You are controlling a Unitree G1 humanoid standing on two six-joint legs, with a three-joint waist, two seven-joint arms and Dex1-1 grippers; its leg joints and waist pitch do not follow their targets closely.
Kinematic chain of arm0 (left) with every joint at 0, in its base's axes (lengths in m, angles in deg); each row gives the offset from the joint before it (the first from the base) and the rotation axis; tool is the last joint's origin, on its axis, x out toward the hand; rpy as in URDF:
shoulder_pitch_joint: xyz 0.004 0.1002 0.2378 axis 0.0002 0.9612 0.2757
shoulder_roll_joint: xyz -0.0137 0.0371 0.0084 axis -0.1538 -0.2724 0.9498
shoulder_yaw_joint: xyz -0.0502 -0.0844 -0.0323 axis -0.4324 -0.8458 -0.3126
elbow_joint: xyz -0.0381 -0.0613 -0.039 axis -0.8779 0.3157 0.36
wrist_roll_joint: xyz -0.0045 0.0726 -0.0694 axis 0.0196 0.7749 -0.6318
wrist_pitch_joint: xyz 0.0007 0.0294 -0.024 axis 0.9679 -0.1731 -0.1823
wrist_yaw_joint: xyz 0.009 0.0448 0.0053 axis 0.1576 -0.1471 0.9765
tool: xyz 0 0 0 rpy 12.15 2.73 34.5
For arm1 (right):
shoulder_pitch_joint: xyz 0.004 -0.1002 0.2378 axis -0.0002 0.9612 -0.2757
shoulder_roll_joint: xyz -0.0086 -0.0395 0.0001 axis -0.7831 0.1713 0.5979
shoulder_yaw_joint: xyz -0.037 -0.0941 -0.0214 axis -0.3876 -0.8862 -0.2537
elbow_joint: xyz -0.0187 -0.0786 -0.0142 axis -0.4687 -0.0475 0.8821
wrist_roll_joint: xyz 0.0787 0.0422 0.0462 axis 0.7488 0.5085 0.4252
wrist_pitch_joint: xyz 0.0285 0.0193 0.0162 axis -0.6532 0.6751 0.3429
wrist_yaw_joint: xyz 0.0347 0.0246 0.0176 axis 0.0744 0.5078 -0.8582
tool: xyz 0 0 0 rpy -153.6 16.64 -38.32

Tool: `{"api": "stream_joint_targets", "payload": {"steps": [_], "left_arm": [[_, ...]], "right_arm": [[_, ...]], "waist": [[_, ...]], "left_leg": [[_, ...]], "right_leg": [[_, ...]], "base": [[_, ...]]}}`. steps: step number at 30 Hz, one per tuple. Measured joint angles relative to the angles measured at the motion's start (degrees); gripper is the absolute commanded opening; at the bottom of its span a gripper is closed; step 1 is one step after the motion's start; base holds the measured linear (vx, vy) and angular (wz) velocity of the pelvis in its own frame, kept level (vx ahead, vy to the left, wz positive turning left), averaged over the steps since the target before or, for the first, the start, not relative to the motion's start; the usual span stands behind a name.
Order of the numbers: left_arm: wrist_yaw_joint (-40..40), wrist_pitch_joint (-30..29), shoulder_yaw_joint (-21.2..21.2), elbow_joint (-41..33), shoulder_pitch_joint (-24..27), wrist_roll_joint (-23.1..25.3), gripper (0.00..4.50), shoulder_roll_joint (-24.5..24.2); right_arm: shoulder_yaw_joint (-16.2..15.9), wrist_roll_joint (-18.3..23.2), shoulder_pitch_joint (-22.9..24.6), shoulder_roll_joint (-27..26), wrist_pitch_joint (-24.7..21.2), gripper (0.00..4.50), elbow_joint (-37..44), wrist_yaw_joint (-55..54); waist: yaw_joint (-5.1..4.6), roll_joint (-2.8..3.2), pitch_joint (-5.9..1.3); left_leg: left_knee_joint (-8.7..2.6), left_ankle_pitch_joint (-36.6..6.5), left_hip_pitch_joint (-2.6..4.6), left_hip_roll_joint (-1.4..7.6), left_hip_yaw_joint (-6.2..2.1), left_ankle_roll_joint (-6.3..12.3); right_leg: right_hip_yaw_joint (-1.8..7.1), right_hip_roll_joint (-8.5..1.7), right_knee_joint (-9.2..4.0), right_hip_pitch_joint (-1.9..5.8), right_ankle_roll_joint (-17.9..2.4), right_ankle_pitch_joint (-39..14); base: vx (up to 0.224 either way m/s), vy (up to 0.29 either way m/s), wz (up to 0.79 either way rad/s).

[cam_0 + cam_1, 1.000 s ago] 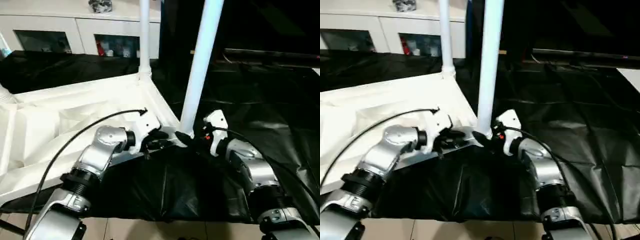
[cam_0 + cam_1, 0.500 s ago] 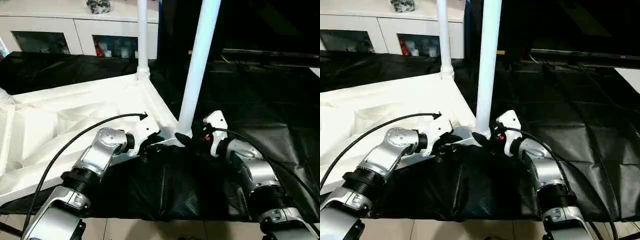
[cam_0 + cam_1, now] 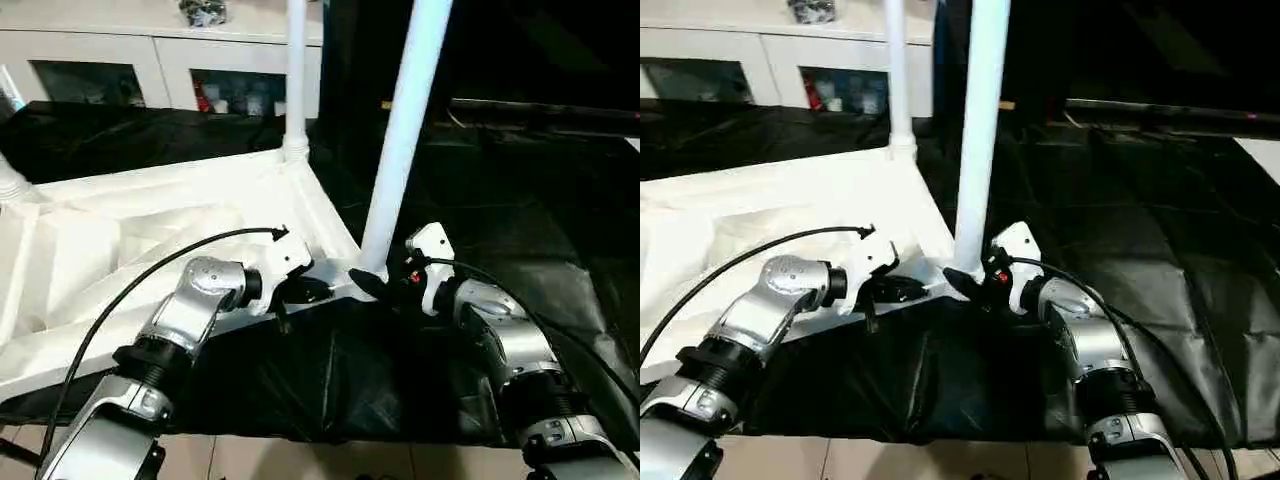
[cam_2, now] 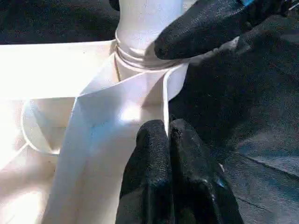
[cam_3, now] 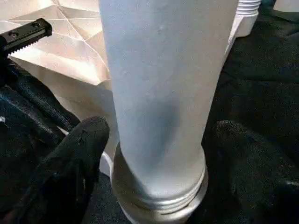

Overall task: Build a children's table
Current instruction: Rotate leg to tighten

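White plastic tabletop lies underside up on the black-draped work table, its near corner between both grippers. Step judged: seating a leg in the near corner socket, its threaded collar still showing. Far leg already stands in its socket. Right gripper is spread around the leg base. Left gripper, fingers pressed together, pinches the tabletop rim. Next move probably calls for twisting the leg fully home.

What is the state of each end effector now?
Left end effector: closed on the tabletop rim.
Right end effector: open around the leg.
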Motion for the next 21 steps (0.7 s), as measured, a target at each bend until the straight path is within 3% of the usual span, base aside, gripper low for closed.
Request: {"api": "stream_joint_targets", "payload": {"steps": [7, 13, 19, 20, 21], "left_arm": [[-0.43, 1.70, 1.82, -1.63, 0.55, 1.76, 0.00, -1.27], [-1.90, 1.76, 2.18, -2.49, 0.85, 1.67, 0.00, -1.89], [-2.51, 0.37, 1.79, -2.65, 0.88, 0.46, 0.00, -1.86], [-2.58, 0.17, 1.71, -2.65, 0.88, 0.35, 0.45, -1.84], [-2.59, 0.15, 1.71, -2.65, 0.88, 0.30, 0.56, -1.86]], "right_arm": [[-1.61, 0.03, -0.10, 1.62, -0.11, 4.47, -0.45, 3.99], [-4.32, -1.26, -0.25, 3.77, -0.20, 4.47, -0.97, 7.66], [-4.89, -2.79, -1.88, 3.89, 1.40, 4.47, -3.07, 7.68], [-4.90, -2.87, -1.88, 3.89, 1.46, 4.50, -3.11, 7.68], [-4.90, -2.91, -1.87, 3.89, 1.47, 4.50, -3.15, 7.69]], "waist": [[0.02, -0.13, -0.08], [0.30, -0.18, -0.11], [0.50, -0.18, -0.12], [0.51, -0.18, -0.12], [0.51, -0.18, -0.12]], "left_leg": [[0.01, 0.00, 0.08, 0.00, 0.00, 0.00], [0.02, 0.00, 0.08, 0.00, 0.00, 0.00], [0.06, 0.00, 0.09, 0.00, 0.00, 0.00], [0.05, 0.00, 0.09, 0.00, 0.00, -0.01], [0.05, 0.00, 0.09, 0.00, 0.00, 0.00]], "right_leg": [[0.01, 0.00, 0.01, 0.07, 0.10, -0.06], [0.01, 0.00, 0.02, 0.07, 0.10, -0.06], [0.02, 0.00, 0.07, 0.07, 0.10, -0.06], [0.02, 0.00, 0.07, 0.06, 0.10, -0.06], [0.02, 0.00, 0.07, 0.06, 0.10, -0.06]], "base": [[0.000, 0.000, 0.00], [0.000, 0.000, 0.00], [0.000, 0.000, 0.00], [0.000, 0.000, 0.00], [0.000, 0.000, 0.00]]}}
